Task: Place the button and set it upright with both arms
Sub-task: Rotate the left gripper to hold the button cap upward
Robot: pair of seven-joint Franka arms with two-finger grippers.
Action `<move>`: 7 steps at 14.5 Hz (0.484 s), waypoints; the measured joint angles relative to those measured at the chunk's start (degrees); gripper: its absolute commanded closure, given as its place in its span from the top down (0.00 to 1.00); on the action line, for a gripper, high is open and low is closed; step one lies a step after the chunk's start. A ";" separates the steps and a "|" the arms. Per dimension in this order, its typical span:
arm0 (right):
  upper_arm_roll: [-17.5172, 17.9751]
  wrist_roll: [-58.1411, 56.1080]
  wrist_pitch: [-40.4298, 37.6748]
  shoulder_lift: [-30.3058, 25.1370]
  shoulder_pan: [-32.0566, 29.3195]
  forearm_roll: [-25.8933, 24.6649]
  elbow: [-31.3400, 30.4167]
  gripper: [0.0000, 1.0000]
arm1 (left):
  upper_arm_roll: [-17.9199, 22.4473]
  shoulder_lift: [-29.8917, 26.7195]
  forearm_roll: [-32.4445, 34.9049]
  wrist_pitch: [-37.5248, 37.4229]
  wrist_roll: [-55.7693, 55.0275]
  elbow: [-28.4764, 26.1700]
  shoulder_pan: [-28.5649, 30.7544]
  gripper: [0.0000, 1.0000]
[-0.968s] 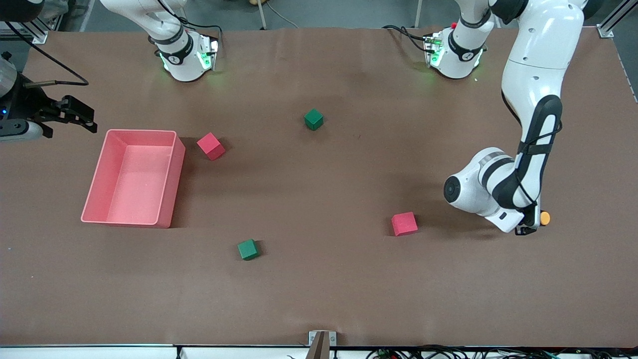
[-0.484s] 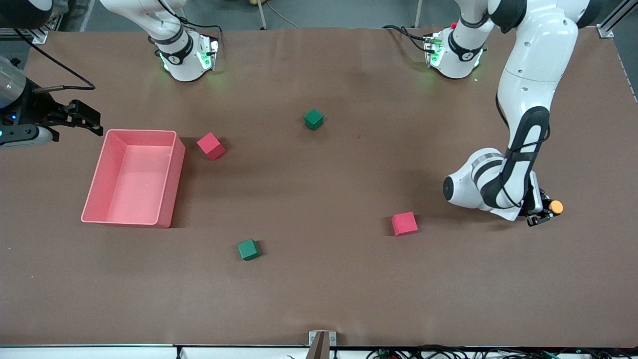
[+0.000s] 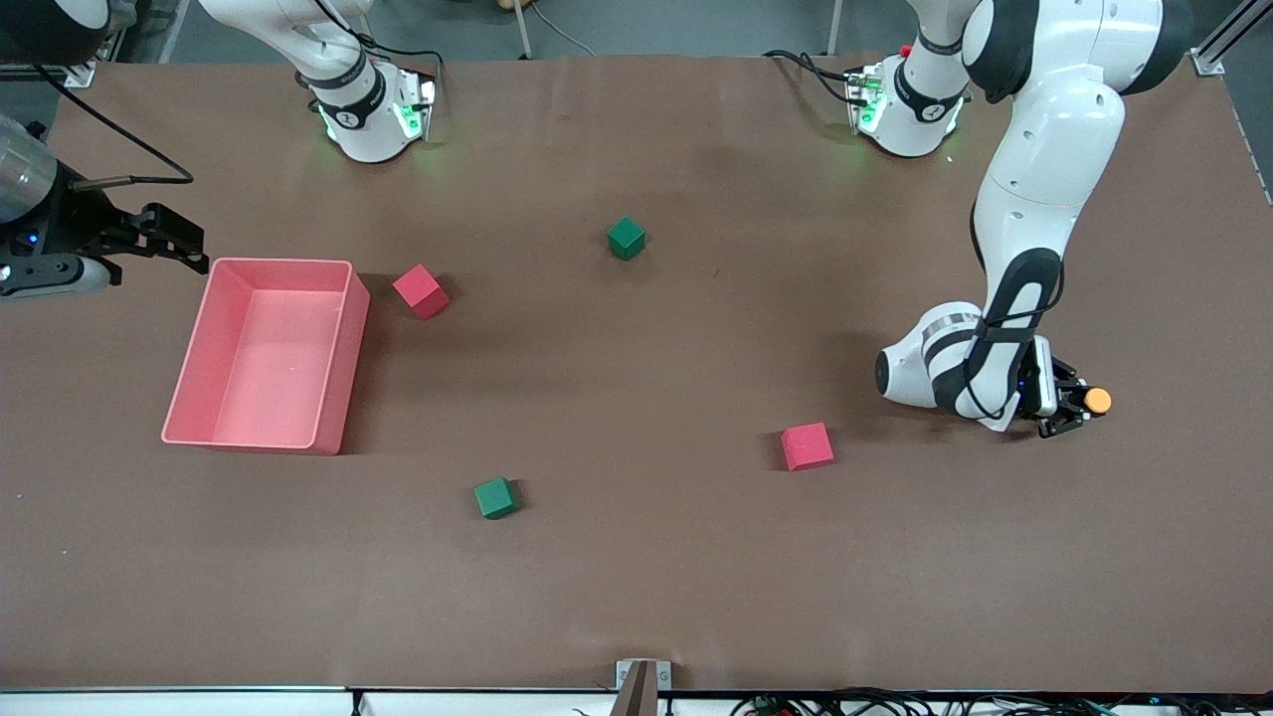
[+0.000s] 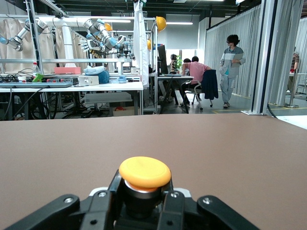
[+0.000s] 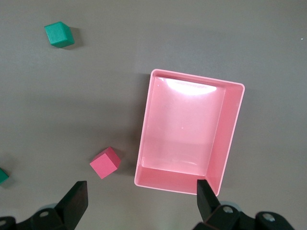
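The button [image 3: 1095,400] has a black body and a round orange cap. My left gripper [image 3: 1076,405] is shut on it low over the table at the left arm's end, with the cap pointing sideways out of the fingers. In the left wrist view the orange cap [image 4: 144,172] sits between the two black fingers [image 4: 98,208]. My right gripper [image 3: 174,244] is open and empty, held high beside the pink bin [image 3: 333,358] at the right arm's end. One of its fingertips [image 5: 75,200] overlaps the bin's lower edge in the right wrist view.
A red cube [image 3: 807,446] lies near the left gripper, toward the table's middle. Another red cube [image 3: 420,290] lies beside the bin. A green cube [image 3: 626,238] lies mid-table toward the bases, and another green cube [image 3: 494,497] lies nearer the front camera.
My left gripper has swung with the button toward the bases and turned, coming down slightly. My right gripper has shifted a little toward the bin.
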 measured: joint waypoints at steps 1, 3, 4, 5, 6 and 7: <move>0.00 0.00 -0.02 0.08 0.00 0.00 0.00 1.00 | 0.01 0.00 0.12 0.00 0.00 -0.02 0.15 0.00; 0.00 0.00 -0.08 0.10 0.00 0.00 0.00 1.00 | 0.01 0.01 0.28 0.00 -0.34 -0.03 0.32 0.00; 0.00 0.00 -0.11 0.10 0.00 0.00 0.00 1.00 | 0.01 0.02 0.41 0.00 -0.68 -0.04 0.33 0.00; -0.01 0.00 -0.15 0.10 0.00 0.00 0.00 1.00 | 0.01 0.04 0.70 0.00 -1.05 -0.04 0.33 0.00; -0.01 0.00 -0.15 0.10 0.00 0.00 0.00 1.00 | 0.01 0.05 0.81 0.00 -1.18 -0.04 0.35 0.00; -0.02 0.00 -0.15 0.10 0.00 0.00 0.00 1.00 | 0.02 0.05 0.82 0.00 -1.37 -0.03 0.45 0.00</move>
